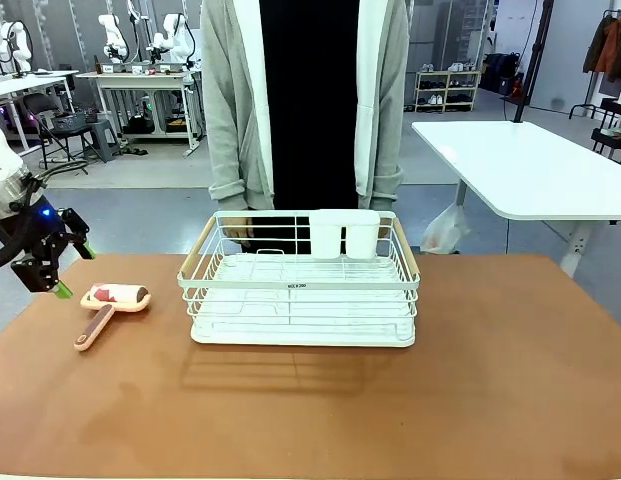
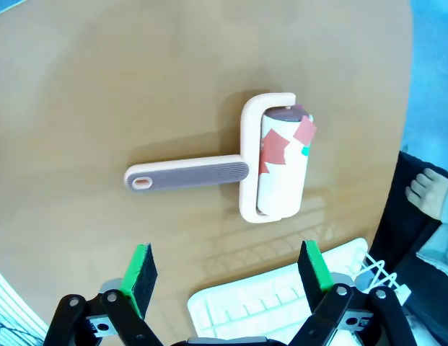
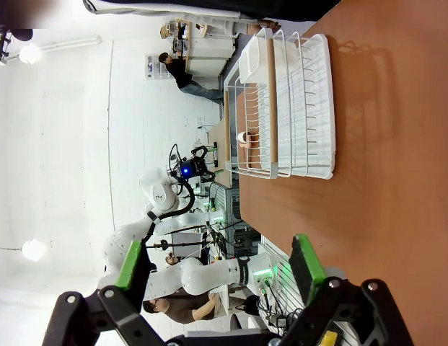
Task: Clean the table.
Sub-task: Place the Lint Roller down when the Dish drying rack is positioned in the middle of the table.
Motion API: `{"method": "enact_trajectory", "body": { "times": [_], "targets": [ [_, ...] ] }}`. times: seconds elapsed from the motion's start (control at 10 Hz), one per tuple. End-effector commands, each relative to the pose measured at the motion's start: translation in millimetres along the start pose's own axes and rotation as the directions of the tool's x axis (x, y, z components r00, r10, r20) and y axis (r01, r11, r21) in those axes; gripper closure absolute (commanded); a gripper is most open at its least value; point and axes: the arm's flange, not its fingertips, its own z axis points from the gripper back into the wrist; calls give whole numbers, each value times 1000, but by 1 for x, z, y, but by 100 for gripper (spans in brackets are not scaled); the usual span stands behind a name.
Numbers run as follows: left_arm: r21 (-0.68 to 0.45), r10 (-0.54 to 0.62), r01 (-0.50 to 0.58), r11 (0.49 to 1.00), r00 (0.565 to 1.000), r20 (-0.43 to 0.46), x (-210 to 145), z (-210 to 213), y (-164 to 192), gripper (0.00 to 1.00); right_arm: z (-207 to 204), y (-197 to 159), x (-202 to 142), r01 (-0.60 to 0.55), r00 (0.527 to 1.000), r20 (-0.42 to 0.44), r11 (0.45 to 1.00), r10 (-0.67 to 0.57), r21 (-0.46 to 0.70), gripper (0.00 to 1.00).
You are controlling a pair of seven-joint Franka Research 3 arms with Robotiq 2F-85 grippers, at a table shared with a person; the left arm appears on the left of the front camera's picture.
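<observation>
2 open grippers, 1 lint roller untouched: where the pickup could slip

1 risk stands out. The lint roller point(image 1: 111, 305) lies flat on the table point(image 1: 490, 380), so its thin handle point(image 2: 187, 175) offers little height to pinch. If the left gripper point(image 2: 227, 270) descends with its pads across the drum point(image 2: 283, 166) instead of the handle, the wide drum may roll or skid away. A slanted approach could also press a pad into the terracotta top and push the roller toward the white dish rack point(image 1: 302, 285), which stands just to its right.

In the left wrist view both green pads point(image 2: 139, 270) stand wide apart and hold nothing. The roller lies ahead of them, clear of both, its handle running crosswise to the gap between them and the drum nearer the pad on that view's right. In the front view this gripper hovers at the table's left edge, just left of the roller.

The right gripper point(image 3: 216, 270) is also spread wide and empty, with the table and rack well beyond it.
</observation>
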Motion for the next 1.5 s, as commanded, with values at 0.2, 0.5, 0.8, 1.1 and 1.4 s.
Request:
{"method": "enact_trajectory", "body": {
  "times": [0.2, 0.5, 0.8, 1.1, 1.4],
  "targets": [
    [34, 42, -42, 999, 999, 19, -5, 9, -4, 0, 0, 3, -2, -2, 1000, 0, 1000, 2, 9, 0],
    [9, 9, -9, 1000, 1000, 7, -3, 4, 0, 0, 0, 3, -2, -2, 1000, 0, 1000, 2, 9, 0],
    [9, 9, -9, 1000, 1000, 7, -3, 4, 0, 0, 0, 3, -2, -2, 1000, 0, 1000, 2, 9, 0],
    [9, 9, -9, 1000, 1000, 7, -3, 4, 0, 0, 0, 3, -2, -2, 1000, 0, 1000, 2, 9, 0],
    [9, 9, -9, 1000, 1000, 7, -3, 4, 0, 0, 0, 3, -2, -2, 1000, 0, 1000, 2, 9, 0]
  ]
}}
